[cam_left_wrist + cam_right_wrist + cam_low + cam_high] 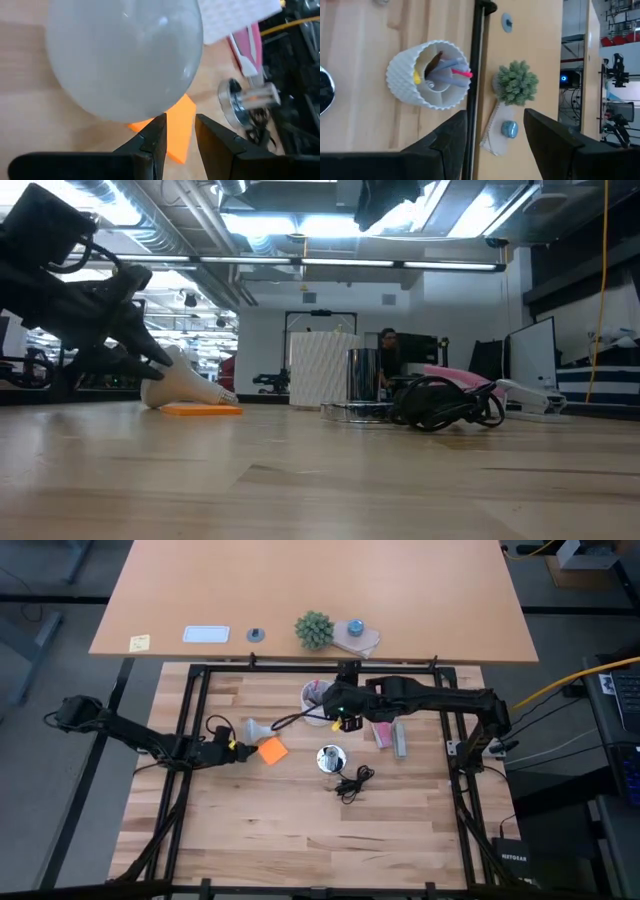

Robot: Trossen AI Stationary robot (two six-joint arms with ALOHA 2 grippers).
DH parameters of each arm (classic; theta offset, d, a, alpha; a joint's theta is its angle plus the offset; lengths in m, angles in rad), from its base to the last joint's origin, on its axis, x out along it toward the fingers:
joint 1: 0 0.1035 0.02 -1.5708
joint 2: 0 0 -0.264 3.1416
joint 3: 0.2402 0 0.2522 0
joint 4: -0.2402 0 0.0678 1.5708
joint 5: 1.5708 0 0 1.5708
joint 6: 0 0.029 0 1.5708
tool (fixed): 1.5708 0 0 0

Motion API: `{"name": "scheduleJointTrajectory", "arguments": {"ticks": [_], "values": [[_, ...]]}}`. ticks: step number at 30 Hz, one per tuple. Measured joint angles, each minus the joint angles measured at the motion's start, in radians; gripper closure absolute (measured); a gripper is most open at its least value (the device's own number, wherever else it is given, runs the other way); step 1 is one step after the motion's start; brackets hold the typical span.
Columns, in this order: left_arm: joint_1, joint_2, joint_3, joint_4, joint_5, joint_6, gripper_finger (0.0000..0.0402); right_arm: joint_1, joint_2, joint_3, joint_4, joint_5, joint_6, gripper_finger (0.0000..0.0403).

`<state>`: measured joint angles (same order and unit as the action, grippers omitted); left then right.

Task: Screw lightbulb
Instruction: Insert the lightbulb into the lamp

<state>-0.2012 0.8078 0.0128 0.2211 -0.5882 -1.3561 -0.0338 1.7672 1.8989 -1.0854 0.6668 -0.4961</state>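
Observation:
The white lightbulb [255, 728] lies on its side on the table. Its rounded wide end [125, 55] faces my left gripper, and its narrow base [222, 397] points toward the silvery fitting. My left gripper [180, 130] is open by a narrow gap, low over the table, just beside the bulb's wide end and next to an orange pad [272, 750]. It also shows in the low view [145, 355]. The round silvery fitting [331, 758] with its black cord [352, 782] stands to the right of the bulb. My right gripper [495, 135] is open and empty, in the air near the pen cup. My left gripper: one fingertip [159, 122] stands right at the edge of the bulb's rounded wide end [150, 107]. I cannot tell whether it touches. Nothing lies between the two fingers.
A white ribbed cup of pens [318, 695] stands at the far middle beside a black frame rail [476, 75]. Pink and grey objects [390, 735] lie right of the fitting. A small plant [314, 630] and small items sit on the far tabletop.

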Motion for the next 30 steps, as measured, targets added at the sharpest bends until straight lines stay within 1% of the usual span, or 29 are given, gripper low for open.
{"name": "scheduleJointTrajectory", "arguments": {"ticks": [7,13,17,22,24,26,30], "values": [[0.000,0.000,0.000,-0.115,-0.098,-0.076,0.0309,-0.049,0.000,0.075,-0.033,0.007,-0.007,0.0203],[0.007,0.000,0.000,-0.160,-0.273,-0.132,0.0309,-0.092,0.001,0.100,-0.032,0.005,-0.007,0.0203],[0.050,-0.001,0.000,-0.158,-0.353,-0.133,0.0309,-0.118,0.001,0.100,-0.033,-0.014,-0.006,0.0203],[0.137,-0.002,0.000,-0.155,-0.429,-0.097,0.0309,-0.148,0.001,0.100,-0.033,-0.050,-0.007,0.0203],[0.168,-0.002,0.000,-0.132,-0.433,-0.083,0.0309,-0.165,0.001,0.100,-0.032,-0.049,-0.009,0.0203],[0.174,-0.002,0.000,-0.059,-0.420,-0.060,0.0309,-0.186,0.001,0.100,-0.033,-0.049,-0.010,0.0203],[0.153,-0.002,0.000,0.167,-0.303,0.121,0.0309,-0.235,0.001,0.100,-0.032,-0.049,-0.010,0.0203]]}}
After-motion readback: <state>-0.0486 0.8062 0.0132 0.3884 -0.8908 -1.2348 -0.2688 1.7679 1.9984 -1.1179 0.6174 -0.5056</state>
